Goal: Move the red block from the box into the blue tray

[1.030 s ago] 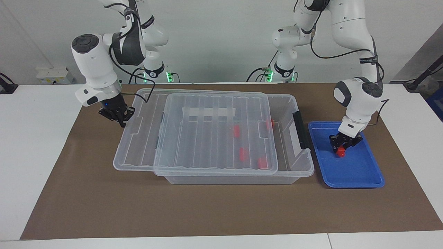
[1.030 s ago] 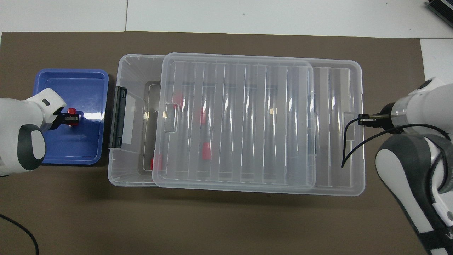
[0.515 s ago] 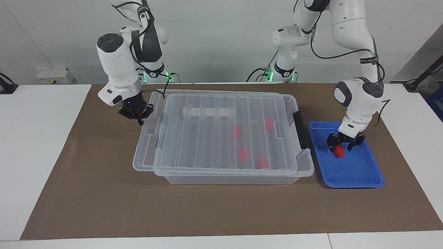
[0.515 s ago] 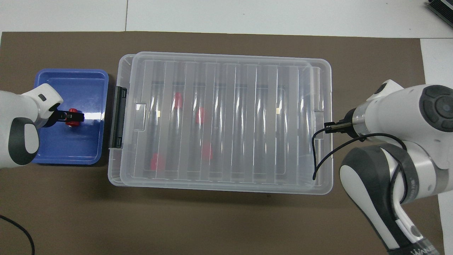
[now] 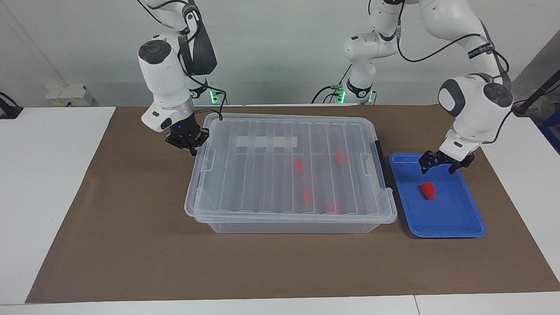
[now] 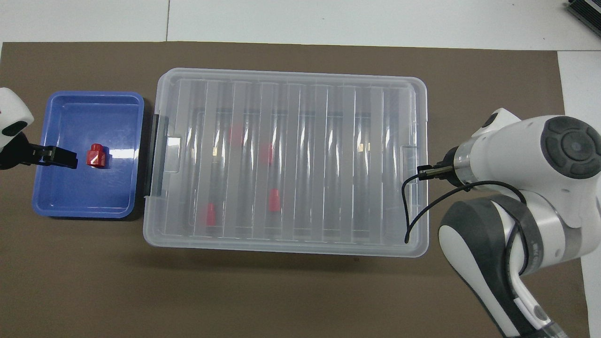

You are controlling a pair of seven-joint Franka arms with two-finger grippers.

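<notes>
One red block [image 5: 428, 191] is lying on the floor of the blue tray [image 5: 455, 227], clear of the rim and free of any grip; in the overhead view it [image 6: 96, 156] is showing its narrower stepped end turned away from the robots. The left gripper [image 5: 443, 163] is hanging over the tray's side away from the box, its jaws spread apart and holding nothing. The box [image 5: 288, 227] is sitting just beside the tray on the brown mat [image 5: 131, 245], with its ribbed clear lid [image 5: 262, 175] lying squarely over it. Four more red blocks [image 5: 307, 195] are showing through the lid inside the box. The right gripper [image 5: 189, 143] is resting at the tab on the lid's end toward the right arm's end of the table; whether its jaws are closed on the tab cannot be told.
</notes>
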